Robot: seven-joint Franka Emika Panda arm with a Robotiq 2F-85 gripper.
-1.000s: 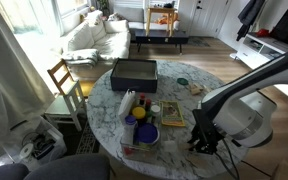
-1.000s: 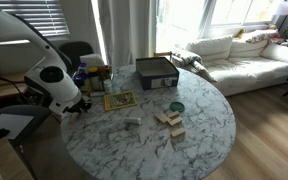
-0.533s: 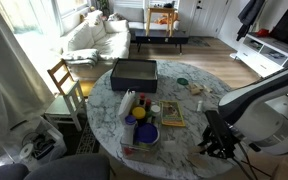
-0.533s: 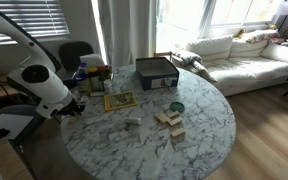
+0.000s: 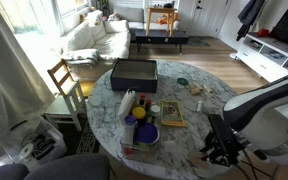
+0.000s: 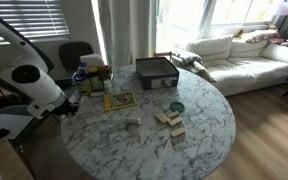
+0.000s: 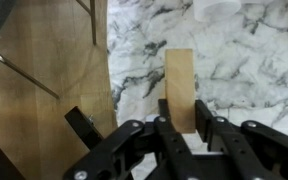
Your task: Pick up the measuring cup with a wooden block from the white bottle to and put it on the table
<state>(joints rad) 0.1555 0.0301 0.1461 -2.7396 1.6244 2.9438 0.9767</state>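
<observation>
Retreating since a second ago, the arm (image 5: 269,110) is hanging past the counter (image 5: 181,96) edge. I am seeing the pincer (image 7: 181,120) nearly closed on a block (image 7: 181,80), gripped lengthwise; the bottle (image 5: 127,103) is lying well away near the yellow magazine.

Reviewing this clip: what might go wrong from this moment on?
1. In the wrist view the wooden block shows between the fingers of the gripper, close to the edge of the table. Whether it is firmly clamped is unclear, so it may slip and drop to the floor.
2. In both exterior views the arm sits low beside the table rim, so a careless sweep might strike it.
</observation>
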